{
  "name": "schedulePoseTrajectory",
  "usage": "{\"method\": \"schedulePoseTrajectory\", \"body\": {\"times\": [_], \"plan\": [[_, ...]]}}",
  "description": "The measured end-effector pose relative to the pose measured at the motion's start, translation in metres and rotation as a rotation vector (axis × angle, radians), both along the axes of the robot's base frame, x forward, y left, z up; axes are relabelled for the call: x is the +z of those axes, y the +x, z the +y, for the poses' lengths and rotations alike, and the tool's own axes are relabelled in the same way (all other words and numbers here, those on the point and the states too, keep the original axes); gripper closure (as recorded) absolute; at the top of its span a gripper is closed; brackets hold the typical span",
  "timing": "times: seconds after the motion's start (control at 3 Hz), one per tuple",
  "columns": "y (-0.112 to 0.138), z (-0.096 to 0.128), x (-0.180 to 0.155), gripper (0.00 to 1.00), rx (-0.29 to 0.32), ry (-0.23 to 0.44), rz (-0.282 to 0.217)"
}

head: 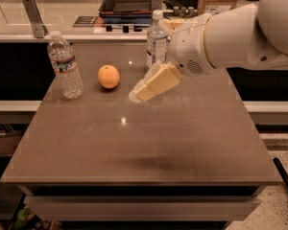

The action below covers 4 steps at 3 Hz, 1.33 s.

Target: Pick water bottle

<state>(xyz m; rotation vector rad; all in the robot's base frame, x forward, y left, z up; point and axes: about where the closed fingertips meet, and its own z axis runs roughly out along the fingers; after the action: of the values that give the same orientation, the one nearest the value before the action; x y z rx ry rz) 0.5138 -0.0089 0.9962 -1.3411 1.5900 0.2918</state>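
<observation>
Tabletop (134,143) carries three things, all on its far half. Arm (230,37) reaches in from the right. The hand (140,95) hovers over mid-tabletop, angled down-left and carrying nothing; it is spread fully open. Water bottle (66,66) stands upright near the far-left corner, well apart from the hand and untouched. Judged: reach under way, with grasp and lift left. Labelled bottle (156,42) stands just behind the hand, an easy wrong target. Orange (108,76) lies between hand and water bottle, likely on the direct path.
</observation>
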Motion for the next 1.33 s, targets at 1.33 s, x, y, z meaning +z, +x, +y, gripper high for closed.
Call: {"method": "schedulePoseTrajectory", "body": {"times": [1.33], "plan": [[0.028,0.06,-0.035,0.0,0.056,0.091,0.071]]}}
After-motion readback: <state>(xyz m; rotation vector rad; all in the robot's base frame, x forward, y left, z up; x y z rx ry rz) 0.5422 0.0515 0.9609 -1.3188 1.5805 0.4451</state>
